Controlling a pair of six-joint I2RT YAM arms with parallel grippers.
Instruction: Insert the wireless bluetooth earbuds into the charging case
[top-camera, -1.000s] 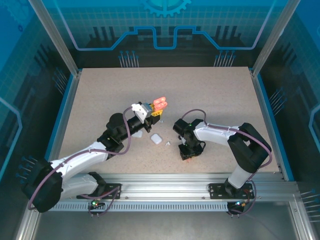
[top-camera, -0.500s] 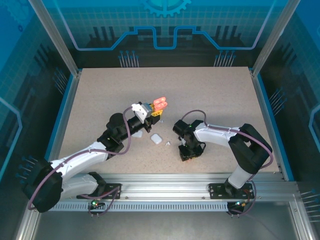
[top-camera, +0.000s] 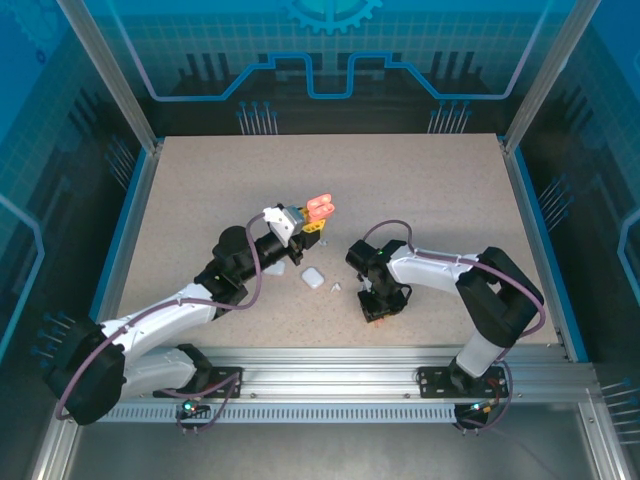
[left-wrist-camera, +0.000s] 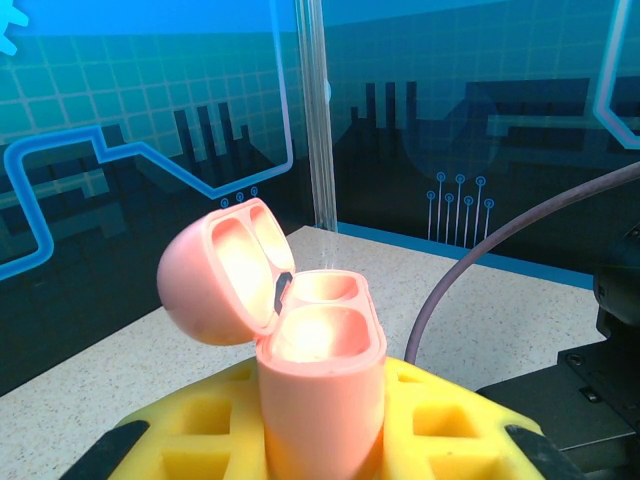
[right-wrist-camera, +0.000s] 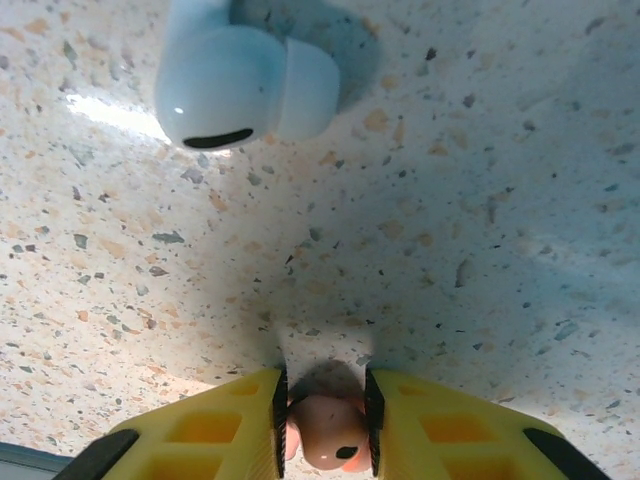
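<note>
Above the middle of the table (top-camera: 200, 180), the left gripper (top-camera: 308, 224) is clamped on the salmon-pink charging case (left-wrist-camera: 320, 365), held upright with its lid (left-wrist-camera: 215, 275) swung open (hinged back to the left in the wrist view). Nearer the right arm's base, the right gripper (right-wrist-camera: 326, 400) points down at the tabletop, its yellow fingers (right-wrist-camera: 200, 432) narrowed on a salmon-pink earbud (right-wrist-camera: 330, 437). Just beyond lies a white earbud (right-wrist-camera: 245, 85), and a closed white case (top-camera: 314, 278) rests between the arms.
</note>
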